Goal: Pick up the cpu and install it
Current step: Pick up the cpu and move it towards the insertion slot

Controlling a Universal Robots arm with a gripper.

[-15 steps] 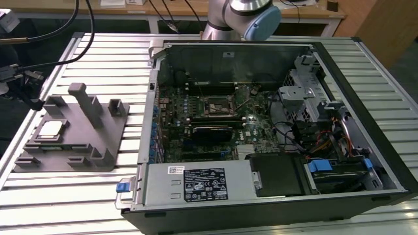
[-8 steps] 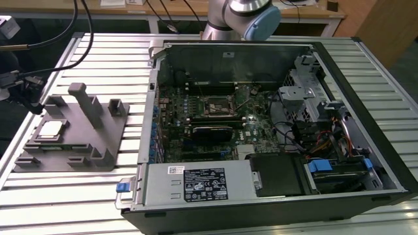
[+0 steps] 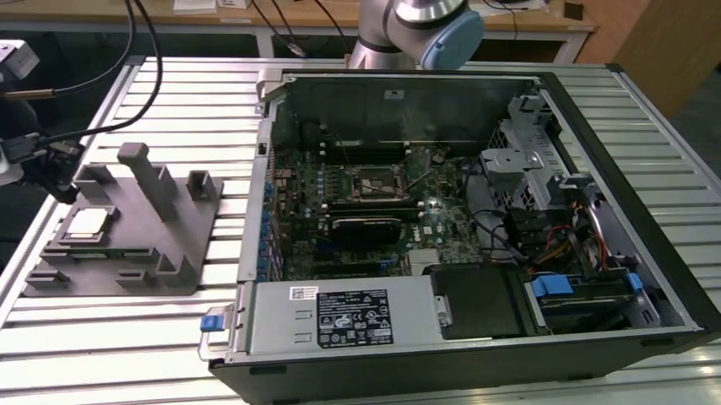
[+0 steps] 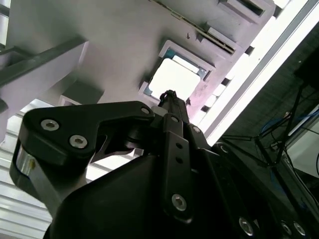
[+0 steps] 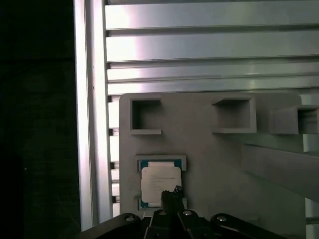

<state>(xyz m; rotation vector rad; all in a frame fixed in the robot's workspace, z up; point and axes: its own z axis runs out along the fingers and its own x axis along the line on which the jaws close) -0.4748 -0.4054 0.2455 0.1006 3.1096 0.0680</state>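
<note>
- Table: ribbed, pale metal slats. It carries everything listed below. A wooden bench stands behind it, and dark floor shows past its edge in the first wrist view.
- Computer case: black, lying on its side with the panel off, on the exterior view's right half of the table. Inside are a green motherboard with a bare square socket, and a grey power supply along the near wall.
- Arm: silver tube with a blue-capped joint, rising behind the case. Black cables run off toward the exterior view's left.
- Fixture: grey plastic block with upright posts, on the table just beside the case on the exterior view's left. Square pockets are cut into its top.
- Gripper: black linkage, hanging close above the fixture. In both wrist views its fingers are drawn together into one narrow tip with nothing between them.
- Cpu: flat, pale silvery square lying in a shallow framed recess of the fixture, on the side away from the case. In the first wrist view and the second wrist view, the gripper's tip stands over one edge of the chip. Whether it touches cannot be told.
</note>
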